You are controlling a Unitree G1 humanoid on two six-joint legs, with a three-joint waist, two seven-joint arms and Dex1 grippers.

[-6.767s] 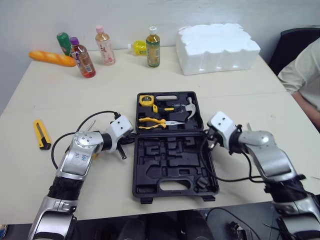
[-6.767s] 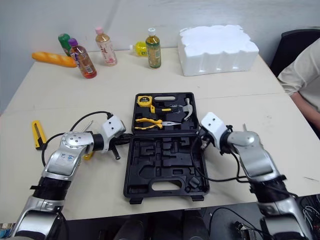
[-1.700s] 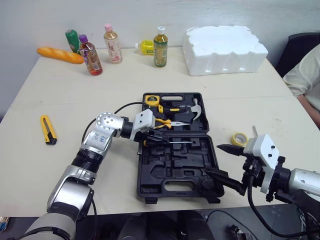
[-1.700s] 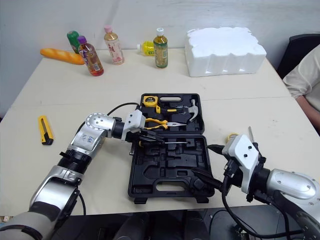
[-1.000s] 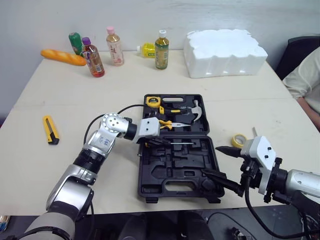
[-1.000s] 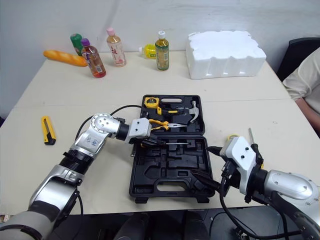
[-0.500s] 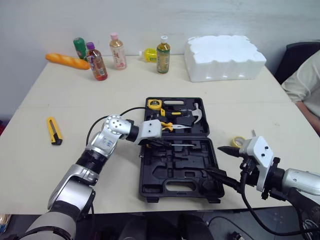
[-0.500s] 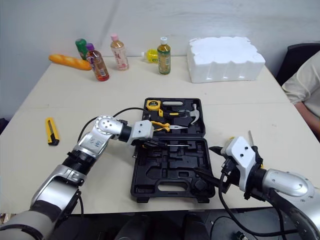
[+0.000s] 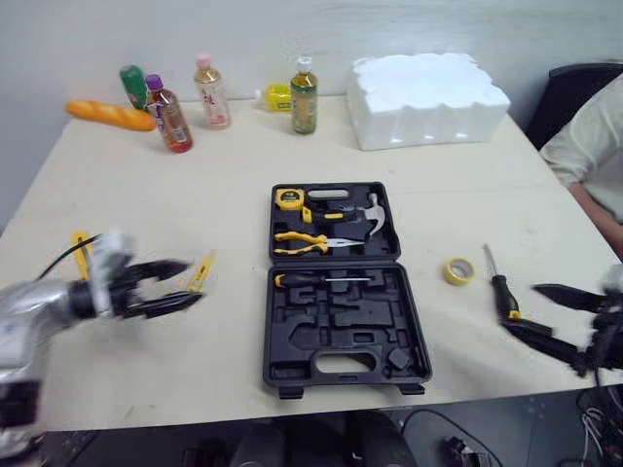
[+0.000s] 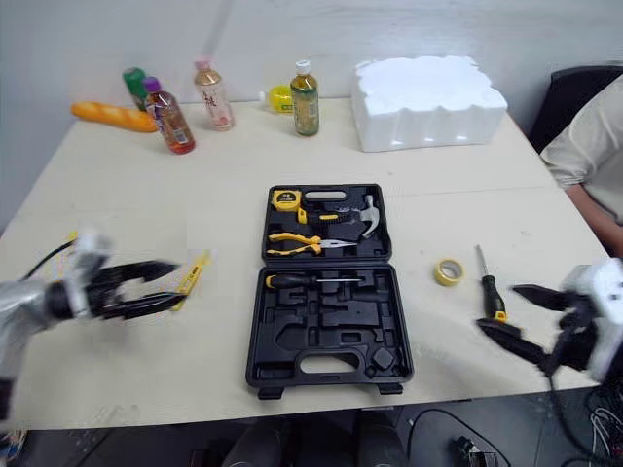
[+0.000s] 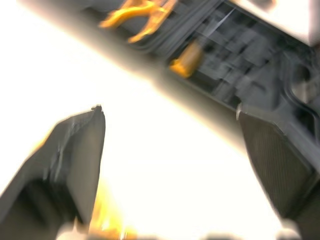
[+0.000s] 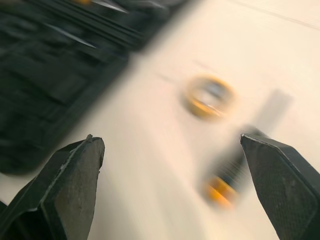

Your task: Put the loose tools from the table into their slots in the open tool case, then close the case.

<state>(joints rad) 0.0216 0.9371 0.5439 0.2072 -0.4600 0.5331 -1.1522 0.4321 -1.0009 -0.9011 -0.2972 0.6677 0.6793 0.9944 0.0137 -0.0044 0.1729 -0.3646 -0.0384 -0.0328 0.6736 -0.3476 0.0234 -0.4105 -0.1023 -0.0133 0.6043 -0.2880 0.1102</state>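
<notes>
The black tool case (image 9: 336,321) lies open mid-table. Its far half holds a tape measure (image 9: 286,197), yellow pliers (image 9: 302,241) and a hammer (image 9: 368,212). A screwdriver (image 9: 321,279) rests in a slot at the top of the near half. Right of the case, a second screwdriver (image 9: 499,288) and a yellow tape roll (image 9: 455,270) lie loose on the table. My right gripper (image 9: 521,307) is open just beside that screwdriver, holding nothing. My left gripper (image 9: 193,281) is open and empty at the table's left, by a thin yellow tool (image 9: 201,272).
A yellow utility knife (image 9: 78,243) lies at the far left. Bottles (image 9: 297,95), a bread loaf (image 9: 107,115) and a white foam block (image 9: 428,97) line the back edge. A person's arm (image 9: 584,156) is at the right edge.
My left gripper opened, let go of the screwdriver into the case slot, and swung far left. My right gripper moved right, toward the loose screwdriver. The camera shifted too.
</notes>
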